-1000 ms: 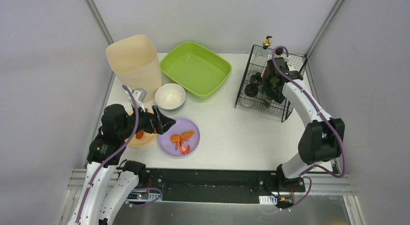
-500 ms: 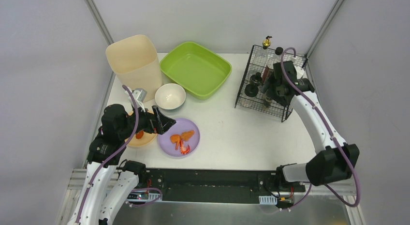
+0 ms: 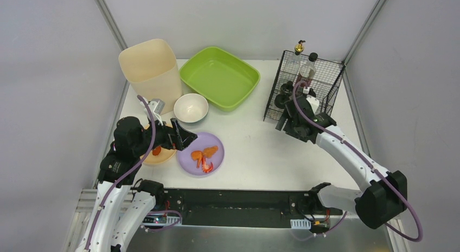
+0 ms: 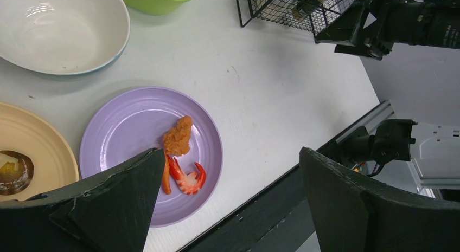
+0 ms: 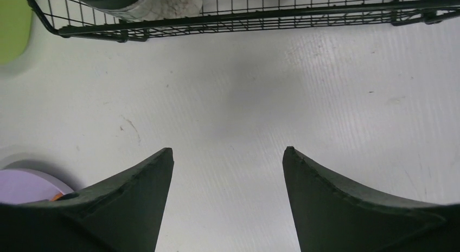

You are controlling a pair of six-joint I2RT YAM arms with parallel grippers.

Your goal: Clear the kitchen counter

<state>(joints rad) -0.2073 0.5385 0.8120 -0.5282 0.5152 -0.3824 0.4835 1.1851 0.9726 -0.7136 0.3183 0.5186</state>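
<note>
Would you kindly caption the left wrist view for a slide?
Open left claw over a purple plate holding a shrimp and a fried piece, white bowl beside.

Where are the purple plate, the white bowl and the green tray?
purple plate (image 4: 125, 127): left wrist view, bare upper-left part.
white bowl (image 3: 191, 107): top external view, empty inside.
green tray (image 3: 219, 77): top external view, bare floor.

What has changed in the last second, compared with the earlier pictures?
The right gripper drew back from the wire rack toward the near left; it now hangs open and empty over the counter. The left gripper, the purple plate, the bowl and the green tray stayed put.
</note>
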